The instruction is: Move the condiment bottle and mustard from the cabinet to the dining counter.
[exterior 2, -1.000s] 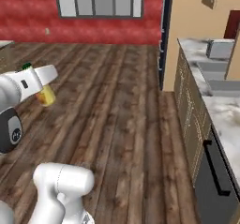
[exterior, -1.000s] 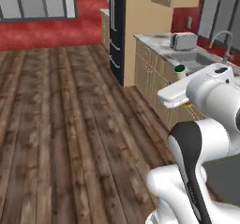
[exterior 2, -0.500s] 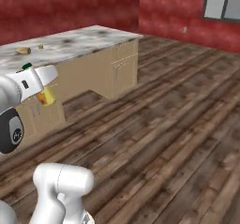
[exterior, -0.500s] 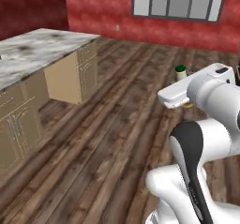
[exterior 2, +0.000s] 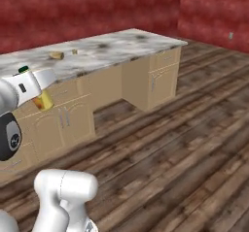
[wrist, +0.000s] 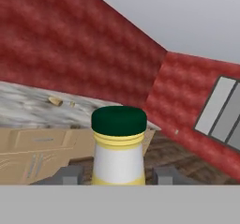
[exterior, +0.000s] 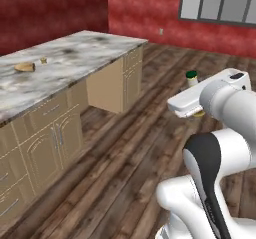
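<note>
The mustard (wrist: 118, 145) is being held upright between the clamped fingers (wrist: 70, 175), with the dining counter (exterior: 70, 63) lying ahead and left.

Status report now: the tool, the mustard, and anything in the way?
Tool shut on the mustard, upright. Dining counter ahead to the left, not reached yet. Two small things on its top; floor between looks free.
</note>
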### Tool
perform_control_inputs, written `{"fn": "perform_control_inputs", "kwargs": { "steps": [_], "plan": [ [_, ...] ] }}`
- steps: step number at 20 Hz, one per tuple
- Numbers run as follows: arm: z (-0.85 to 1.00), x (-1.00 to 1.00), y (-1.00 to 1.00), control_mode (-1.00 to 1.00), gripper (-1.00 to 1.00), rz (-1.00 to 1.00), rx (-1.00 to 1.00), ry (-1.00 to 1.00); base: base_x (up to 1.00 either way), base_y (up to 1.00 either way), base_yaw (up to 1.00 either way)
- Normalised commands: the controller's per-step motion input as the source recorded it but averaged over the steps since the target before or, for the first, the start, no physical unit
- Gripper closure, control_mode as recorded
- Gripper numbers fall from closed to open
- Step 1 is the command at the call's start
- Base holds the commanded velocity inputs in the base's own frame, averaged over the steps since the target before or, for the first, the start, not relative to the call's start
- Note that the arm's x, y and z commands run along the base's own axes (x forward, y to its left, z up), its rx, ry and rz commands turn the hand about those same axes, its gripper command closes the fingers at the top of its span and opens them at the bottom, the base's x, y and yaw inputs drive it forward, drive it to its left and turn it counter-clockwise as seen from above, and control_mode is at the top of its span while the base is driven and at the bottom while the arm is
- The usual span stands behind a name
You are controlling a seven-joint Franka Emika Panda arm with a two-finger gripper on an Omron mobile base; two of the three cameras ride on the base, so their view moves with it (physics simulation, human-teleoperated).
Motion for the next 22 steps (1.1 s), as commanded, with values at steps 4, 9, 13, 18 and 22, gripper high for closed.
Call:
{"fn": "perform_control_inputs", "kwargs": {
  "steps": [4, 9, 13, 18, 22],
  "plan": [
    [0.0, 0.0, 0.0, 1.0, 1.0, 0.0, 0.0, 0.0, 1.0, 0.19, 0.0],
    [0.0, 0.0, 0.0, 1.0, 1.0, 0.0, 0.0, 0.0, 0.6, 0.0, 0.33],
    [0.0, 0.0, 0.0, 1.0, 1.0, 0.0, 0.0, 0.0, 0.08, -0.03, 0.8],
    [0.0, 0.0, 0.0, 1.0, 1.0, 0.0, 0.0, 0.0, 0.1, 0.0, 0.99],
    [0.0, 0.0, 0.0, 1.0, 1.0, 0.0, 0.0, 0.0, 0.86, 0.01, 0.67]
  ]
}}
